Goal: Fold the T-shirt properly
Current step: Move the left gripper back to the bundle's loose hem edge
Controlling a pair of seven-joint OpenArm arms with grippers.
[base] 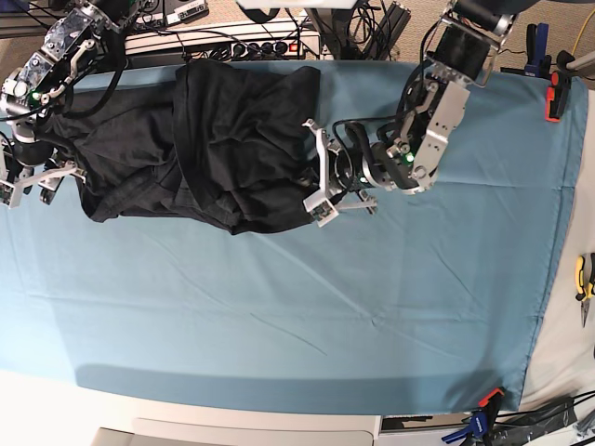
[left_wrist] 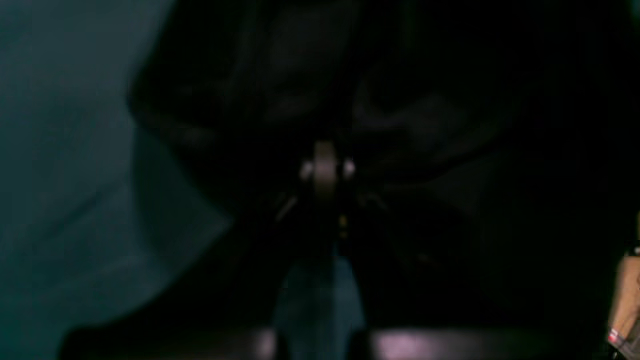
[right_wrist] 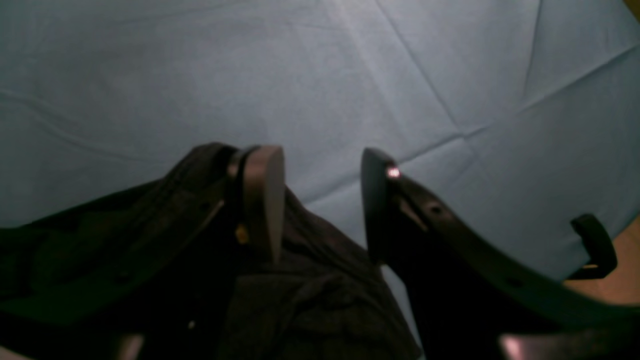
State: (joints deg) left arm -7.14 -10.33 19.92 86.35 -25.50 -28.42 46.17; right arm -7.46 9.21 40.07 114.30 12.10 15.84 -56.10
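The black T-shirt (base: pixel 214 139) lies crumpled at the far left of the teal table cloth (base: pixel 279 307); no graphic shows. My left gripper (base: pixel 314 181) is at the shirt's right edge. In the dark, blurred left wrist view its fingers (left_wrist: pixel 326 167) look pressed together amid the black fabric (left_wrist: pixel 425 125). My right gripper (base: pixel 33 181) is at the shirt's left edge. In the right wrist view it (right_wrist: pixel 320 200) is open, with shirt fabric (right_wrist: pixel 310 300) bunched under and beside one finger (right_wrist: pixel 265 200) and bare cloth (right_wrist: pixel 350 75) beyond.
A power strip and cables (base: pixel 223 42) run along the back edge behind the shirt. Clamps hold the cloth at the far right (base: pixel 556 93) and the near right corner (base: pixel 485 409). Pliers (base: pixel 584 279) lie off the cloth's right edge.
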